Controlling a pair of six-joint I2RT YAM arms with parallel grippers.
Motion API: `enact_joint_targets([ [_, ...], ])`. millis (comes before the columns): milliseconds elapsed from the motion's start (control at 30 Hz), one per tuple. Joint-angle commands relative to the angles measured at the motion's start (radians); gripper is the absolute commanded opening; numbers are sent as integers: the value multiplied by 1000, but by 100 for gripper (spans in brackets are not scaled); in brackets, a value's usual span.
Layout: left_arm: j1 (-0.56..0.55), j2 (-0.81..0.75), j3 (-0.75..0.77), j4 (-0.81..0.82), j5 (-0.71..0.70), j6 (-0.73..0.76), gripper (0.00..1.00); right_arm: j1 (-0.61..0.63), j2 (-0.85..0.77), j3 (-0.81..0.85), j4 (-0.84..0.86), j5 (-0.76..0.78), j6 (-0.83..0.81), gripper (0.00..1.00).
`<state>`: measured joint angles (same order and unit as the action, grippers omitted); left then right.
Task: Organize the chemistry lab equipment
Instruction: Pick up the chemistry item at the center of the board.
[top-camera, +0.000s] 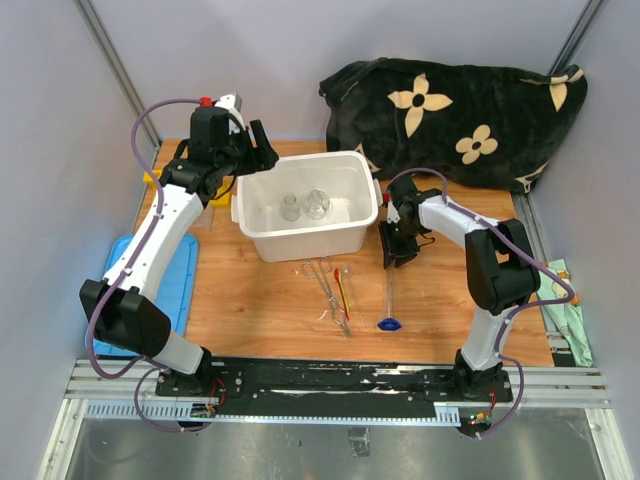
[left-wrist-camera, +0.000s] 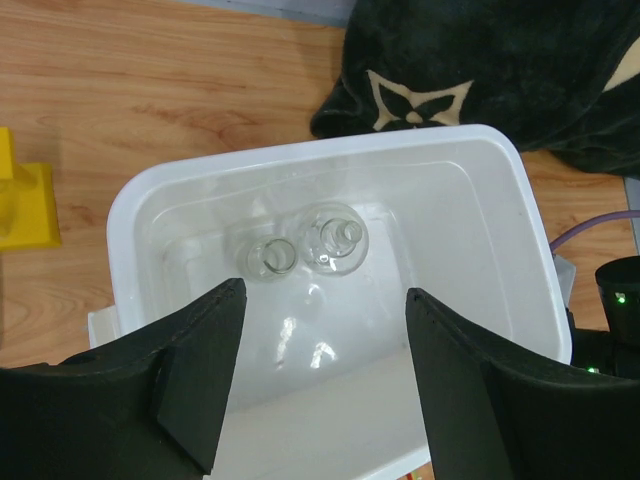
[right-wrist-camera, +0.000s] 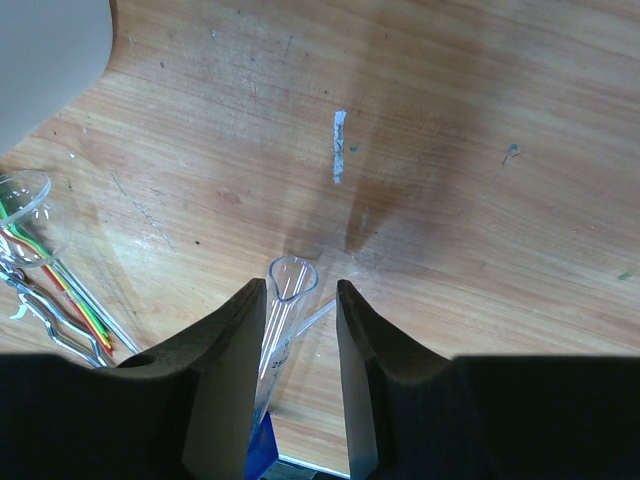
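Right wrist view alone shows right fingers (right-wrist-camera: 225, 380) straddling the graduated cylinder (right-wrist-camera: 290, 290), grip unclear; left fingers (left-wrist-camera: 200, 370) wide above bin (left-wrist-camera: 440, 220).

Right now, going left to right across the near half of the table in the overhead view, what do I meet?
Blue lid → metal tweezers → glass cylinder with blue base. The thin red tool overlaps the tweezers, so I leave it out of the order.

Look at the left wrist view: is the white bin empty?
No, a small beaker and a flask stand inside the white bin.
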<state>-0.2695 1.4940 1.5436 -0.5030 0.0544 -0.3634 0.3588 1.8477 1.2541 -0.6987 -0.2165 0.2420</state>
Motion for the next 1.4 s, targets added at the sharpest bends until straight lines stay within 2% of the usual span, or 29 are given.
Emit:
enact_joint_targets([
  [0,3,-32,-4,16,-9,12,70,-10,19,27,-9,-6,-20,35],
  [867,3,-31,-21,18,-18,22,70,-2,47,36,-35,-13,-25,33],
  [1133,3,-40,-40,36,-22,17,70,-1,29,44,-60,14,-17,19],
  [1367,3,-28,-36,52,-3,9,70,-1,-93,98,-141,90,4,18],
])
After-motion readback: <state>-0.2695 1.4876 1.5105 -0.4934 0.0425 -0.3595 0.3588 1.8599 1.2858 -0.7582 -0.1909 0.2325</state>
